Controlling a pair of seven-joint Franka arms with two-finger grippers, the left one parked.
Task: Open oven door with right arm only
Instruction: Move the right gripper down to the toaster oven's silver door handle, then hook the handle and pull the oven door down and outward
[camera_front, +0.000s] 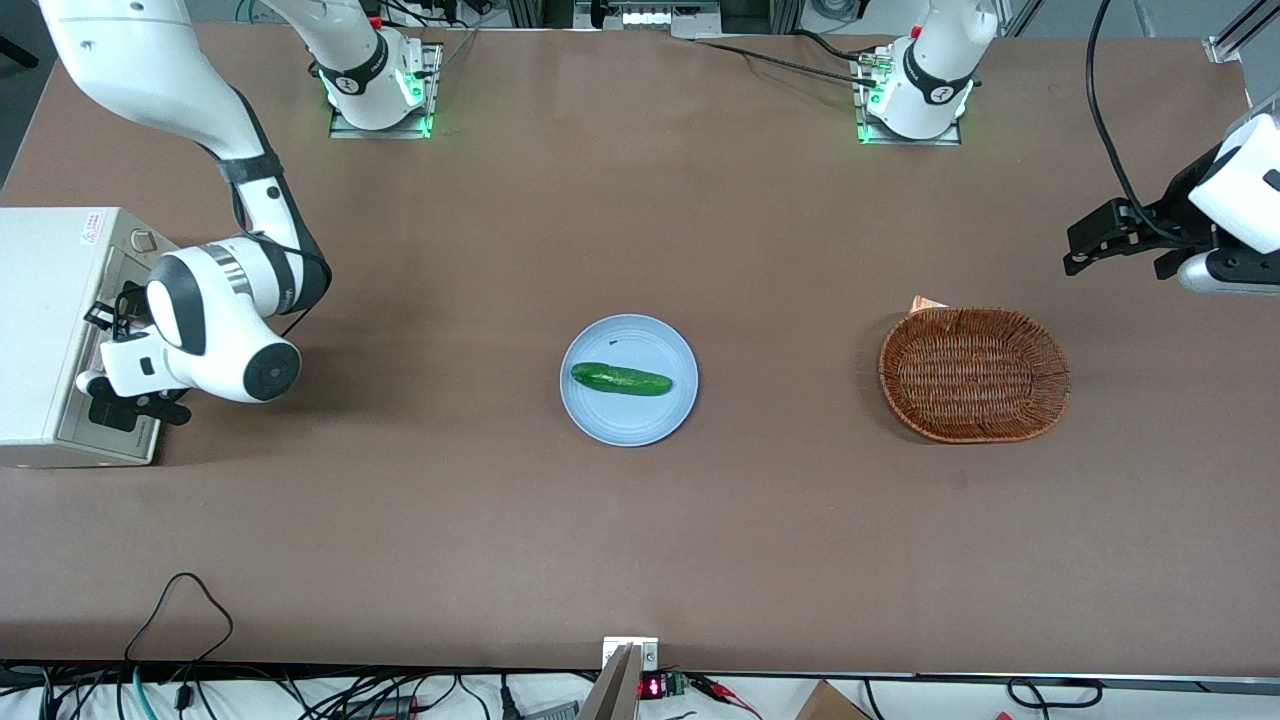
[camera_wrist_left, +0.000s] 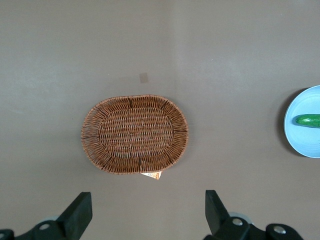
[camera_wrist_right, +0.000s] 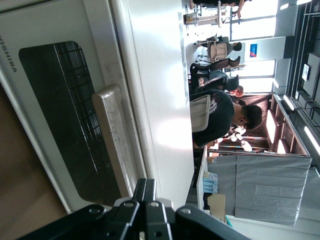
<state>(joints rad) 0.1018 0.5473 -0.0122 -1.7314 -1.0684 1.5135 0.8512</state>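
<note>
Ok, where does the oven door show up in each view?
Front view: oven door at the working arm's end of the table, with the gripper against it.
Right wrist view: dark window and bar handle, close to the gripper.
Left wrist view: not in it.
Shared landmark: the gripper.

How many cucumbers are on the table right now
1. The cucumber lies on the blue plate mid-table, between the wicker basket and the oven, where the gripper is at the oven's front. The oven's inside is hidden.
</note>
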